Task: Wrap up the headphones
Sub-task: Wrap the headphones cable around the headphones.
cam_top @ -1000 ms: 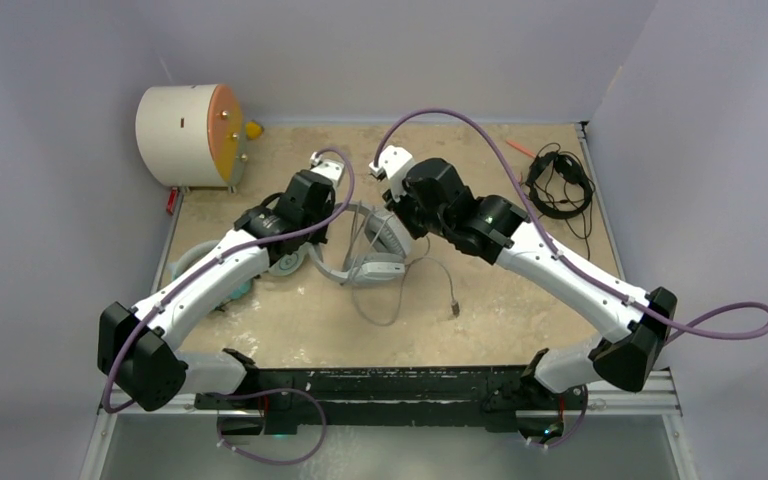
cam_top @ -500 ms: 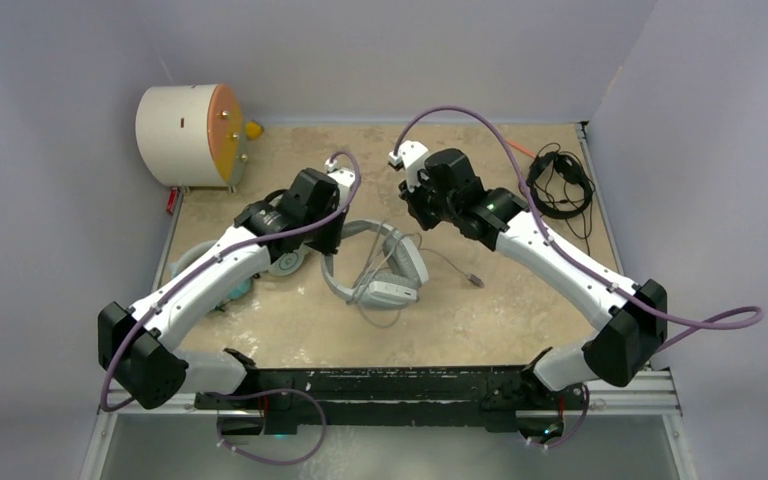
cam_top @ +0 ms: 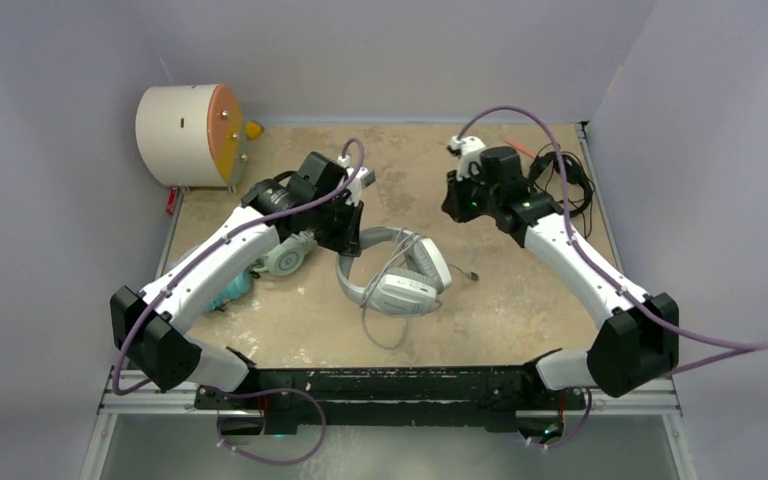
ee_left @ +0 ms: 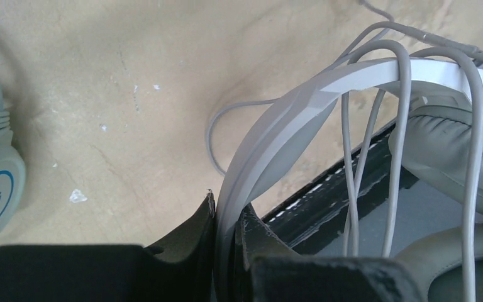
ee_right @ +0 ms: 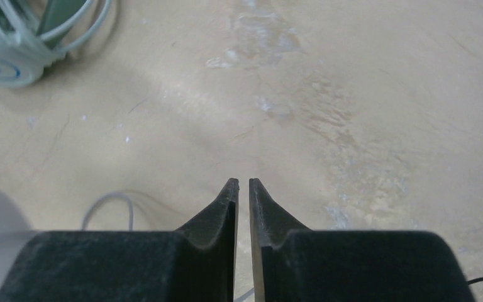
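Observation:
The large white-and-grey headphones (cam_top: 400,285) hang over the table's middle. My left gripper (cam_top: 352,235) is shut on their white headband (ee_left: 302,119), which passes between the fingers (ee_left: 226,214). Several turns of grey cable (ee_left: 402,126) hang over the band, and a loose length ends in a plug (cam_top: 473,274). My right gripper (cam_top: 457,205) hovers apart to the right, over bare table; its jaws (ee_right: 243,182) are shut to a thin slit with nothing at the tips. Mint-green headphones (cam_top: 285,260) and teal ones (cam_top: 230,290) lie under my left arm. Black headphones (cam_top: 560,190) sit far right.
A cream drum with an orange face (cam_top: 188,135) stands at the back left, a small yellow object (cam_top: 253,130) beside it. Purple walls close in the back and both sides. A thin red stick (cam_top: 520,148) lies near the back right.
My right gripper left the headphones and swung right and back, its jaws closing. My left gripper carried the headband slightly right, turning the headphones. The plug end moved right.

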Tool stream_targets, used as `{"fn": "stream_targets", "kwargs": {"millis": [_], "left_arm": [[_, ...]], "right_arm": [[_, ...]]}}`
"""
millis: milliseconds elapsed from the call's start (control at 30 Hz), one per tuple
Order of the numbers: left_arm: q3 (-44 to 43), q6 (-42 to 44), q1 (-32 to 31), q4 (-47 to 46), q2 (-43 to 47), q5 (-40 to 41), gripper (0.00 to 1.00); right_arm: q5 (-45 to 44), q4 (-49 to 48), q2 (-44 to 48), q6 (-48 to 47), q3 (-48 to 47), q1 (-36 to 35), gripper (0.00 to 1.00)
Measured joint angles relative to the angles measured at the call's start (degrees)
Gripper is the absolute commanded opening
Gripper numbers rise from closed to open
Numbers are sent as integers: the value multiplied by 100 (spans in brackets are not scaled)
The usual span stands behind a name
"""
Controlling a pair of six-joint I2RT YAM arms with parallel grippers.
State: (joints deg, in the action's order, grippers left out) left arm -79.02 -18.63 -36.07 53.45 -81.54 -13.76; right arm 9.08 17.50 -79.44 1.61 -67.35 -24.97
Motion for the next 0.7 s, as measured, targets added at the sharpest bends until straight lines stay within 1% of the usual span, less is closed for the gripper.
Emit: {"fn": "stream_targets", "kwargs": {"millis": [100, 167, 233, 367, 433, 533, 667, 700], "left_arm": [[-286, -140, 96, 101, 0, -214, 0], [-446, -212, 201, 160, 2, -321, 0], [-590, -289, 345, 203, 2, -450, 0], [-800, -374, 584, 284, 2, -621, 0], [-914, -411, 660, 354, 2, -678, 0], [-1119, -457, 726, 474, 0, -763, 0], [-1414, -483, 756, 581, -13, -892, 0], [-1482, -490, 758, 603, -24, -916, 0]], "right_arm": [[315, -306, 275, 348, 452, 525, 16], [511, -487, 455, 511, 748, 680, 22], [752, -667, 678, 643, 1060, 695, 28], [1147, -855, 1241, 785, 1556, 654, 29], [1285, -911, 1460, 824, 1657, 649, 32], [1515, -1064, 1670, 850, 1784, 649, 46], [1910, -1300, 1770, 820, 1991, 649, 56], [1967, -1340, 1759, 817, 2004, 649, 60]]}}
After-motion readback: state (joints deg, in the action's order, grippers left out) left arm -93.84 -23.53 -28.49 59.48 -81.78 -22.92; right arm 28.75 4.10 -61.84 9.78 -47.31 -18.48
